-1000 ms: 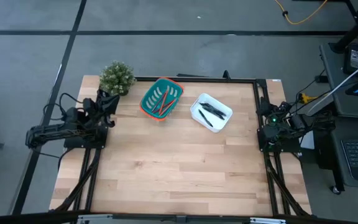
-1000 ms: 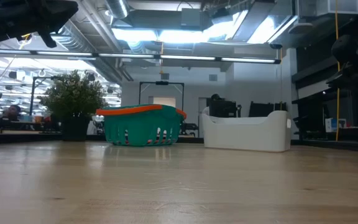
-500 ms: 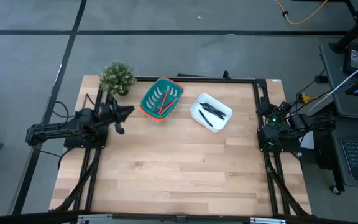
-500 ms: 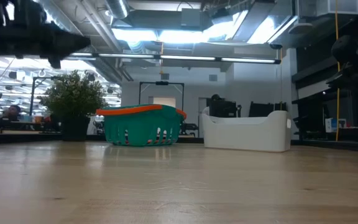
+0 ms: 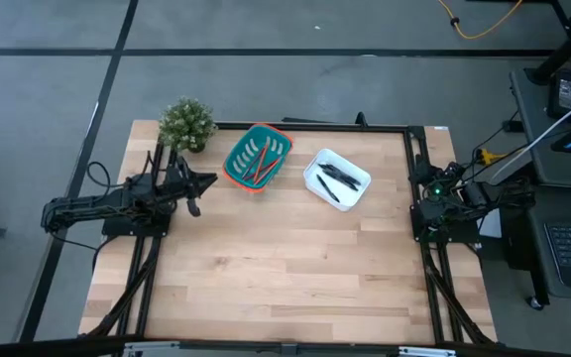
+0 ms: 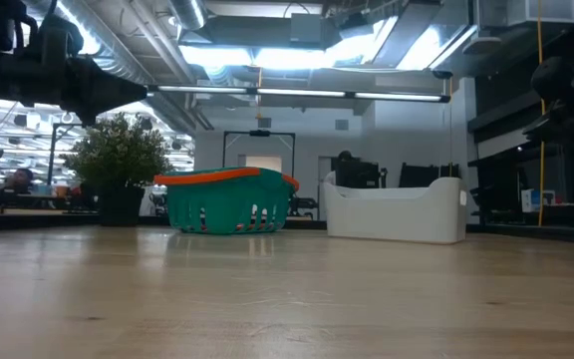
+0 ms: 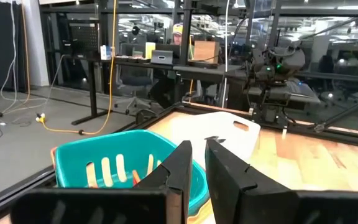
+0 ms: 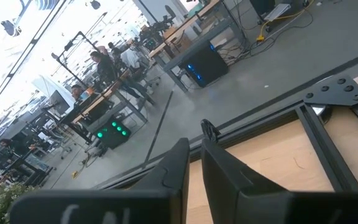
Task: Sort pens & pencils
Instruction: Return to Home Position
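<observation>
Judging by the layout, sorting looked done: pens (image 5: 338, 178) lay in the bin (image 5: 323, 159), pencils (image 5: 262, 169) in the basket (image 5: 231, 169). Left gripper (image 7: 197, 149), fingers nearly pressed together and empty, hung near the basket. Right gripper (image 8: 195, 138), likewise closed, sat parked far right. Next move probably: swing right arm out.

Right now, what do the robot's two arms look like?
Both arms are dark and jointed. The left arm has looping black cables beside it; the right arm shows a small green light. Each ends in two flat black jaws.
</observation>
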`<state>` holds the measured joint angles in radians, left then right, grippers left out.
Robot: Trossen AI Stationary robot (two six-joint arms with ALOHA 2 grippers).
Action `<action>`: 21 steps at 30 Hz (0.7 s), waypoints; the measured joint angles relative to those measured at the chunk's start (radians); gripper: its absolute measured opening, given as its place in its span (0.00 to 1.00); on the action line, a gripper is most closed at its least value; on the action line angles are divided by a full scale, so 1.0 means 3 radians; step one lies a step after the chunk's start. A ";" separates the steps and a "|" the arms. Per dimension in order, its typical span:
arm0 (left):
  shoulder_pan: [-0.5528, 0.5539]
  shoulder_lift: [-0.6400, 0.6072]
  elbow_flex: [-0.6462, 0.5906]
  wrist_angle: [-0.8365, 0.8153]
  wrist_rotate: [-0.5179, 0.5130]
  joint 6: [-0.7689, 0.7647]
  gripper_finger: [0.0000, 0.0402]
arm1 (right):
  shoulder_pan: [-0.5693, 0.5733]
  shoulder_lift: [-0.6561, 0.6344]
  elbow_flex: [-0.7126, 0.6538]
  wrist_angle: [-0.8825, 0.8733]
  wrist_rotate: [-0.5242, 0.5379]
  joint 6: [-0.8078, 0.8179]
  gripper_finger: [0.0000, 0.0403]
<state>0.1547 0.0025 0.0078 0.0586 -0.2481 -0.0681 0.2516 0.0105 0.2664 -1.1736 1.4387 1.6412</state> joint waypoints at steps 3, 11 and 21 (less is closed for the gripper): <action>0.0000 0.0000 0.0000 0.0000 0.0000 0.0000 0.10 | 0.0000 0.0000 -0.0001 0.0001 0.0000 0.0000 0.11; 0.0000 0.0000 0.0000 0.0001 0.0000 0.0000 0.10 | 0.0000 0.0157 0.0004 -0.0030 0.0042 -0.0001 0.11; 0.0000 0.0000 0.0000 0.0006 -0.0002 0.0000 0.10 | 0.0000 0.1213 0.0024 -0.0464 0.0395 -0.0003 0.11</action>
<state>0.1547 0.0025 0.0078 0.0605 -0.2489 -0.0681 0.2516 0.3744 0.2735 -1.3128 1.5572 1.6404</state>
